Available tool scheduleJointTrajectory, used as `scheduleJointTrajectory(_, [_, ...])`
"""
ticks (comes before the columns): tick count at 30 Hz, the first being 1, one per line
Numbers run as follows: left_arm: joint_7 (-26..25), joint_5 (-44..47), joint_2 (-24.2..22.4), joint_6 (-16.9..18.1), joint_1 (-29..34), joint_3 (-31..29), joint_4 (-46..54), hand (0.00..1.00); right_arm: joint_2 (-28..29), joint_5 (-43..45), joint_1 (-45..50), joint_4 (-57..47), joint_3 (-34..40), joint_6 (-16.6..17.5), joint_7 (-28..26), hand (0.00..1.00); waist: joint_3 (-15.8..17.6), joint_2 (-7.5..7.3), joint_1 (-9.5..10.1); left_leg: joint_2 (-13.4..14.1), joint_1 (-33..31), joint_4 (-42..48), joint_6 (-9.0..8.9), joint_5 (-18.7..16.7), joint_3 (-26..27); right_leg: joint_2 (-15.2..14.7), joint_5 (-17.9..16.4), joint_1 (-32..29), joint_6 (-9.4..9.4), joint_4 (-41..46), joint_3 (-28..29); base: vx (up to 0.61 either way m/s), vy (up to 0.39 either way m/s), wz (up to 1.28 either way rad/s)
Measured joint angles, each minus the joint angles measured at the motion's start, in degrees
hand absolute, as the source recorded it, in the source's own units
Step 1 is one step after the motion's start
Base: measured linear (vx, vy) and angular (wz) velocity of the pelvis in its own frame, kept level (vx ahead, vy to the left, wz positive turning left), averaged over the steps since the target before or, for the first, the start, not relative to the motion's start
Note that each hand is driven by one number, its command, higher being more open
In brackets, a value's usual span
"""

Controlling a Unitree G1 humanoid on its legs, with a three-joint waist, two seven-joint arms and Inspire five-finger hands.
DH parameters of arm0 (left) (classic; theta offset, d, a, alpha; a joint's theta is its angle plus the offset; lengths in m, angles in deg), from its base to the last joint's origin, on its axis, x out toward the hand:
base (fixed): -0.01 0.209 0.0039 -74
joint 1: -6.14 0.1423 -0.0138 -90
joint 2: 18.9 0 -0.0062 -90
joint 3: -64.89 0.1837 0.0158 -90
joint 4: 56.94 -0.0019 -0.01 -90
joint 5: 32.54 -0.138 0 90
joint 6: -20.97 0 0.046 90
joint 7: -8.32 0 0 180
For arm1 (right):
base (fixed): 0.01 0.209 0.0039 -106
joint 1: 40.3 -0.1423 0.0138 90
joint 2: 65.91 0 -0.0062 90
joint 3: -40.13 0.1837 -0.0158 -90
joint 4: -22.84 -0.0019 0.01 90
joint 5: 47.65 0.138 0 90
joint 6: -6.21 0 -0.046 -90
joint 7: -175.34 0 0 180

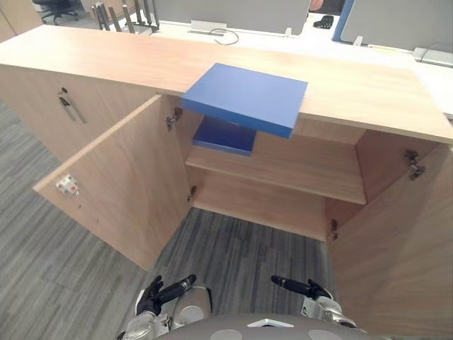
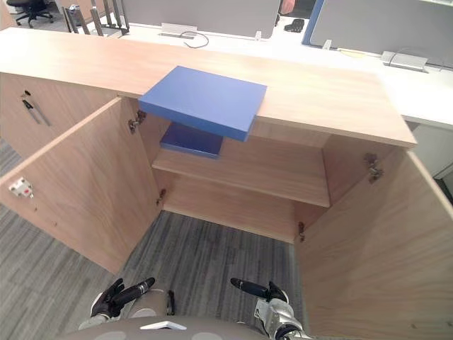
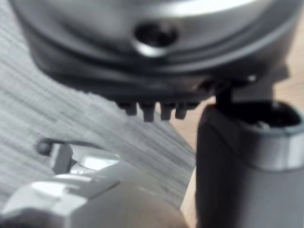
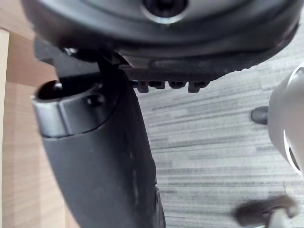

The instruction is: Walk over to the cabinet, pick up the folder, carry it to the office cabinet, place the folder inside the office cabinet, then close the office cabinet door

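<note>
A blue folder [image 1: 244, 98] lies flat on the wooden cabinet top [image 1: 106, 64], its front edge hanging over the open compartment. A second blue folder [image 1: 224, 136] rests on the upper shelf [image 1: 297, 170] inside, just below the first. Both cabinet doors stand wide open: the left door [image 1: 113, 184] and the right door [image 1: 396, 241]. My left hand [image 1: 159, 296] and right hand [image 1: 308, 289] hang low near the floor, far from the folders. Each is open and holds nothing, with the thumb [image 4: 99, 156] standing out from the fingers [image 4: 168, 85].
A closed cabinet section with a key [image 1: 67, 103] in its lock lies to the left. Desks with grey partitions [image 1: 233, 10] stand behind the cabinet. Grey carpet [image 1: 233, 248] runs between the open doors up to the bottom shelf.
</note>
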Motion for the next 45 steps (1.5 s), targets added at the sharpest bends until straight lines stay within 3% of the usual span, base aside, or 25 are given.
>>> scheduleJointTrajectory(1, [-0.35,0.0,0.65,0.17,-0.77,-0.36,0.17,1.0,0.85,-0.01,-0.53,0.01,-0.72,0.01,-0.56,1.0,-0.01,-1.69,-0.48,-1.7,0.18,-1.7,0.32,0.28,0.37,-0.71,0.4,-0.02,0.51,-2.48,0.75,0.18,0.181,0.09])
scheduleJointTrajectory(2, [-0.49,0.01,0.82,-0.03,-1.75,-0.5,-0.04,1.0,0.88,-0.04,-0.97,0.01,-1.23,0.02,-0.71,1.0,0.57,-2.37,-0.15,-2.57,0.16,-1.33,0.16,0.13,0.43,-0.4,1.22,0.18,0.92,-4.79,1.25,0.14,0.134,0.15])
scheduleJointTrajectory(4, [-0.47,0.02,0.62,-0.06,-1.76,-0.5,-0.06,1.0,0.71,-0.04,-1.08,0.0,-1.41,0.03,-0.39,1.0,0.9,-2.16,-0.12,-3.67,0.25,0.09,0.35,-0.03,-0.13,-0.65,2.83,1.98,1.17,-7.26,1.79,0.12,0.119,0.05])
scheduleJointTrajectory(6, [-0.51,0.05,0.39,-0.08,-1.4,-0.78,-0.82,1.0,0.75,-0.04,-1.72,-0.02,-1.45,0.05,-0.37,1.0,1.54,-1.06,1.34,-3.68,1.42,0.49,0.41,-0.01,-1.14,-0.63,4.79,3.06,1.69,-9.33,3.28,0.11,0.105,-0.38])
scheduleJointTrajectory(9, [-0.41,0.21,-0.2,-0.18,-1.09,-1.06,-2.4,1.0,0.75,-0.06,-2.3,-0.21,-1.45,0.23,-0.52,1.0,1.14,-0.53,1.14,-4.42,3.13,-3.4,0.74,0.19,-2.12,-1.17,6.72,3.15,3.24,-11.49,4.19,0.01,0.019,-0.34])
scheduleJointTrajectory(11, [-0.41,0.16,0.11,-0.19,-1.02,-1.27,-2.47,1.0,0.59,-0.08,-1.39,-0.19,-1.45,0.24,-0.45,1.0,0.55,-1.52,1.01,-5.89,4.8,-8.89,1.1,2.31,-2.26,-2.6,6.82,2.17,3.41,-11.58,4.17,-0.05,0.017,-0.08])
scheduleJointTrajectory(15, [-0.52,0.13,0.16,-0.22,-0.89,-1.19,-2.91,1.0,-0.15,-0.56,1.73,0.14,-1.47,-0.35,-0.3,1.0,-0.59,-2.02,0.86,-8.6,7.96,-16.56,1.42,5.8,-1.88,-5.13,6.72,1.32,3.33,-11.65,4.47,-0.03,0.033,-0.04])
scheduleJointTrajectory(18, [-0.65,0.03,0.33,-0.24,-0.22,-0.81,-3.03,1.0,-0.19,-2.23,2.2,0.55,-1.4,-0.62,-0.37,1.0,-1.79,-2.4,0.9,-10.87,10.3,-19.89,2.46,6.17,-1.52,-7.28,5.9,0.43,1.93,-10.75,6.41,0.01,0.106,-0.31])
scheduleJointTrajectory(19, [-0.65,0.05,0.32,-0.23,-0.02,-0.78,-3.0,1.0,-0.16,-2.25,2.16,0.55,-1.3,-0.61,-0.4,1.0,-1.91,-2.2,0.95,-11.37,11.21,-20.54,2.74,5.97,-1.45,-7.81,5.67,0.43,1.48,-9.56,6.88,0.06,0.124,-0.5])
scheduleJointTrajectory(21, [-0.78,0.01,-0.46,-0.18,0.8,-0.26,-3.08,1.0,-0.28,-2.47,2.16,0.24,-0.14,-0.44,-0.29,1.0,-2.26,-1.01,1.08,-11.56,15.85,-23.95,3.23,5.91,-1.79,-9.26,5.23,-5.73,0.45,6.32,7.25,0.04,0.103,-0.57])
scheduleJointTrajectory(23, [-0.51,-0.06,0.01,-0.16,1.07,1.46,-3.49,1.0,-0.41,-3.01,1.9,-1.01,0.85,0.0,-0.39,1.0,-2.35,-0.89,0.42,-11.65,18.45,-24.6,4.18,5.65,-1.06,-11.52,6.71,-10.49,-1.06,18.39,5.99,0.06,0.137,-0.36])
scheduleJointTrajectory(25, [-0.4,-0.32,0.54,-0.16,1.29,2.15,-3.54,1.0,0.11,-3.02,1.9,-1.28,0.82,0.06,-0.32,1.0,-3.11,-0.97,-0.68,-11.56,19.99,-25.66,5.09,5.84,-1.07,-13.13,6.94,-11.57,-1.5,21.8,2.43,0.11,0.084,-0.06])
scheduleJointTrajectory(27, [-0.47,-0.32,1.22,-0.16,1.03,2.15,-3.74,1.0,0.81,-3.0,1.93,-1.24,0.77,0.09,-0.43,1.0,-3.06,-2.05,-0.94,-11.26,20.16,-25.92,5.76,6.35,-1.68,-12.19,4.75,-11.49,-0.69,17.75,-0.12,0.13,-0.012,0.13])
scheduleJointTrajectory(28, [-0.47,-0.3,1.33,-0.19,0.17,2.17,-3.94,1.0,0.95,-2.86,1.88,-1.08,0.78,0.02,-0.48,1.0,-2.88,-2.2,-1.33,-10.84,19.39,-25.46,5.7,6.65,-2.49,-10.08,4.26,-11.35,-0.34,12.19,-0.59,0.1,-0.082,0.38])
scheduleJointTrajectory(30, [-0.46,-0.24,1.69,-0.17,0.11,2.35,-3.31,1.0,1.37,-2.84,1.91,-0.91,0.63,-0.1,-0.44,1.0,-2.44,-3.3,-2.0,-11.08,19.03,-24.51,5.3,6.39,-3.81,-7.16,7.48,-10.19,1.81,1.94,-0.67,0.08,-0.122,0.43])
scheduleJointTrajectory(31, [-0.69,-0.22,1.7,-0.15,0.07,3.35,-3.03,1.0,1.13,-2.84,2.04,-0.62,0.64,-0.04,-0.28,1.0,-2.11,-2.85,-2.08,-11.02,19.14,-24.32,4.91,6.11,-5.23,-6.46,7.61,-8.53,2.78,-0.16,-1.71,0.07,-0.123,0.41])
scheduleJointTrajectory(34, [-1.16,0.87,1.03,-0.28,2.55,4.7,4.17,1.0,0.66,-2.87,2.81,-0.55,-0.61,-0.11,0.08,1.0,-2.32,-2.32,-1.58,-9.8,18.95,-25.58,4.03,6.64,-7.2,-4.56,9.26,-5.87,2.77,-5.72,-4.06,0.06,-0.101,0.29])
scheduleJointTrajectory(40, [1.68,19.94,-1.92,-0.34,9.15,8.55,27.16,1.0,0.9,-2.84,3.14,-0.53,-5.46,-0.05,0.54,1.0,-2.88,-3.7,-0.37,-8.91,17.21,-26.39,3.32,6.87,-8.35,-1.74,13.16,-3.93,2.24,-13.72,-5.43,0.07,-0.054,0.08])
scheduleJointTrajectory(42, [2.35,30.51,-1.86,-1.54,10.98,10.78,35.33,1.0,1.09,-2.98,3.39,-0.53,-7.42,-0.07,0.3,1.0,-3.21,-4.35,-0.39,-9.11,17.25,-26.48,3.33,6.76,-8.34,-1.62,13.77,-3.45,2.29,-14.87,-5.36,0.07,-0.002,-0.03])
scheduleJointTrajectory(45, [3.3,37.22,-1.79,-1.6,12.99,13.4,46.86,1.0,0.87,-3.81,3.66,-0.52,-8.93,-0.26,-0.14,1.0,-3.32,-4.38,-0.36,-9.55,17.25,-26.57,3.55,6.62,-8.31,-1.89,14.14,-3.33,2.35,-15.27,-5.23,0.04,0.037,-0.02])
